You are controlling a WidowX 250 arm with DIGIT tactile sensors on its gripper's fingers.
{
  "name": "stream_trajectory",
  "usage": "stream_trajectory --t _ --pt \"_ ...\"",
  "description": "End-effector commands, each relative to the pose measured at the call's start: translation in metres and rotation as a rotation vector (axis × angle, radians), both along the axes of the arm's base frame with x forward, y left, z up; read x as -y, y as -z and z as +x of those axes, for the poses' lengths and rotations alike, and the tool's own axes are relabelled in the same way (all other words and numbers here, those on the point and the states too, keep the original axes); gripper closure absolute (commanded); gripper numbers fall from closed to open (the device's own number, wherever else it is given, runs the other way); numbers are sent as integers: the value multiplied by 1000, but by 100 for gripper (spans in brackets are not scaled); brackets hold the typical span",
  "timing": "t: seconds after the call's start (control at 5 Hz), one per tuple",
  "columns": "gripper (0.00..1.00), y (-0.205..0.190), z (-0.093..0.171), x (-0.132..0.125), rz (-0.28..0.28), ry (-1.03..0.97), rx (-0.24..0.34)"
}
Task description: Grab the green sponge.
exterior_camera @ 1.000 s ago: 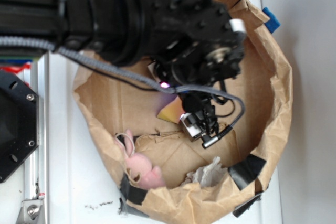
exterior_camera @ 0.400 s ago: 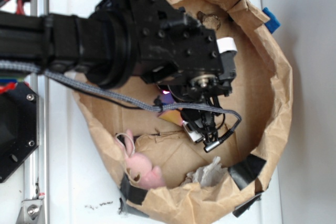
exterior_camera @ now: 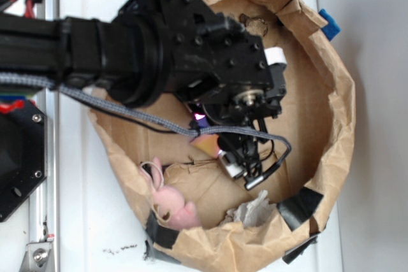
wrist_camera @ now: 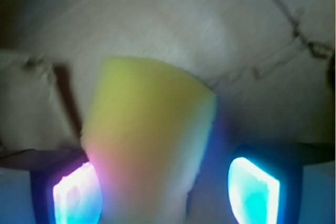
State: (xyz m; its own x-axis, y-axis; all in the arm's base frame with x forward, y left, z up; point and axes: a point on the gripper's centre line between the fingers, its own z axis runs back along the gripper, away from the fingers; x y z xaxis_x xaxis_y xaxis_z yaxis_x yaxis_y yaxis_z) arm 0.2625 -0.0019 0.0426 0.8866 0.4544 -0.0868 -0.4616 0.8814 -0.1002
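Over the last second the black robot arm has slid toward the front, bringing its pincer [wrist_camera: 165, 192], fingers spread wide, astride the small yellow foam wedge sponge [wrist_camera: 149, 150] at centre frame, ready for closing.

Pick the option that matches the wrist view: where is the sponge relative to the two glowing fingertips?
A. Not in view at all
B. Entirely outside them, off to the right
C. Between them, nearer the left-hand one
C: the green sponge fills the gap between the lit fingertips, almost touching the left-hand pad, with a gap before the right-hand one; the gripper is open.
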Motion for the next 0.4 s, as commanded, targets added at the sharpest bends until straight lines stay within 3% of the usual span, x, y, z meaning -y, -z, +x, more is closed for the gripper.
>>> stream_trajectory --t 0.0,0.2 --pt "0 -37 14 -6 -9 -31 108" --pt "0 -38 16 -2 14 -37 124"
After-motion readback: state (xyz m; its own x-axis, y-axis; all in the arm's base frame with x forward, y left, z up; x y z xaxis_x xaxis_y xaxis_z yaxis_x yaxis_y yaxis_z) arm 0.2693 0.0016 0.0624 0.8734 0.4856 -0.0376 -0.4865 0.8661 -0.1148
